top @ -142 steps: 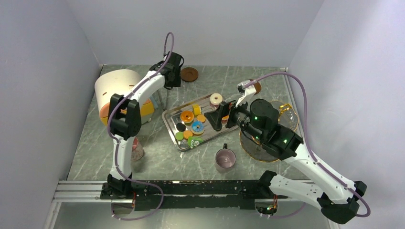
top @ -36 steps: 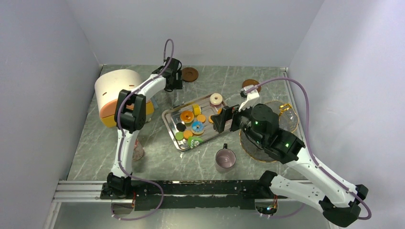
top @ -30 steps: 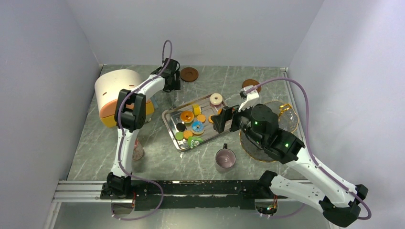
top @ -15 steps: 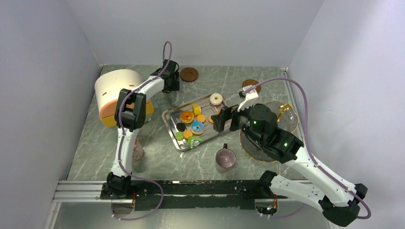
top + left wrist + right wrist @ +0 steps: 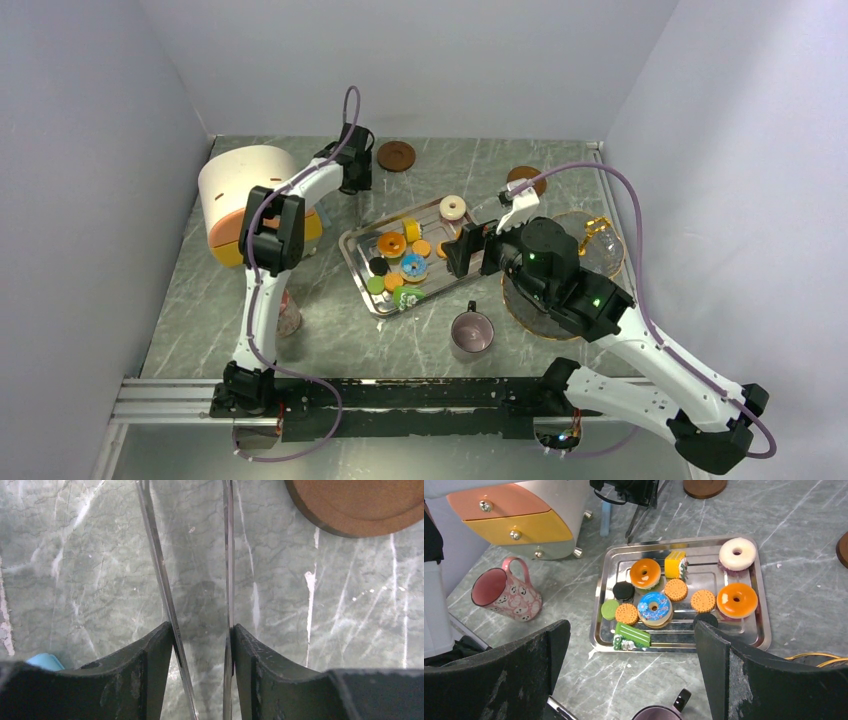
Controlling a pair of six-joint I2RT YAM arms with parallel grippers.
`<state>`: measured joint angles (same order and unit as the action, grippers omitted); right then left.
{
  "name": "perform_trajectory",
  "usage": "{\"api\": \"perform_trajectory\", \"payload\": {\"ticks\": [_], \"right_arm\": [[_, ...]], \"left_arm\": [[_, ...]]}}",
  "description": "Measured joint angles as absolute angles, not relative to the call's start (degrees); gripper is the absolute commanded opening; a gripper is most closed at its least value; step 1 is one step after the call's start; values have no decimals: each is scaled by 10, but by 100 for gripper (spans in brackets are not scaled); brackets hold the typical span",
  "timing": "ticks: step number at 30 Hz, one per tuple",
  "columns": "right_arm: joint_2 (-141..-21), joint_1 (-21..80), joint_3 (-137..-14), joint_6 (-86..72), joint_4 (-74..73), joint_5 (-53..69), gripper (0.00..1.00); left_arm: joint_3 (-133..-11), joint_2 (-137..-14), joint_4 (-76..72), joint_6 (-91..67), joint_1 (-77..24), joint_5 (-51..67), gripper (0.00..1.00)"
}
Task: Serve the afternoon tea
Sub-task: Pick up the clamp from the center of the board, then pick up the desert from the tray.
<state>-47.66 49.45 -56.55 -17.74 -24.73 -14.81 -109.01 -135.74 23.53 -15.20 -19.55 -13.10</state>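
The right gripper point(image 5: 631, 630) is hanging over the near edge of the rectangular steel tray point(image 5: 704, 577), its fingers gaping wide and holding nothing. The small round treats point(image 5: 653, 607) are lying in that tray, and the pinkish-grey metallic mug point(image 5: 471, 333) is standing on the tabletop point(image 5: 330, 330) just off its near edge. Beyond the tray's far-left corner, the left gripper point(image 5: 200, 630) is pinching thin metal tongs point(image 5: 160, 575), fingers pressing on both blades. I judge the tongs should be straddling one treat squarely before squeezing. The tong tips are running out of the left wrist view, and the right wrist view is cropping the mug
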Motion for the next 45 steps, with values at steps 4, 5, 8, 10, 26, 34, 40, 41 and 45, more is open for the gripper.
{"api": "perform_trajectory", "payload": {"ticks": [4, 5, 8, 10, 26, 34, 40, 41, 45], "right_arm": [[-477, 495, -566, -177, -248, -148, 100], [-477, 495, -566, -178, -248, -148, 100], [-474, 495, -566, -179, -250, -148, 100], [-467, 495, -566, -182, -250, -148, 100], [-460, 495, -566, -203, -258, -131, 100], [-460, 495, -582, -194, -276, -131, 100], [-460, 495, -591, -192, -287, -135, 100], [-460, 495, -591, -193, -288, -134, 100], [-456, 495, -591, -198, -294, -132, 100]], "left_arm": [[-1091, -1338, 256, -144, -195, -116, 48], [-1091, -1331, 263, -142, -196, -112, 48], [-1092, -1303, 274, -139, -196, -98, 48], [-1093, -1282, 280, -137, -196, -86, 49], [-1093, -1172, 371, -113, -205, -32, 49], [-1042, -1051, 408, -96, -242, -6, 49], [-961, -949, 427, -86, -301, 20, 48], [-943, -933, 429, -84, -311, 26, 48], [-872, -880, 432, -83, -351, 37, 48]]}}
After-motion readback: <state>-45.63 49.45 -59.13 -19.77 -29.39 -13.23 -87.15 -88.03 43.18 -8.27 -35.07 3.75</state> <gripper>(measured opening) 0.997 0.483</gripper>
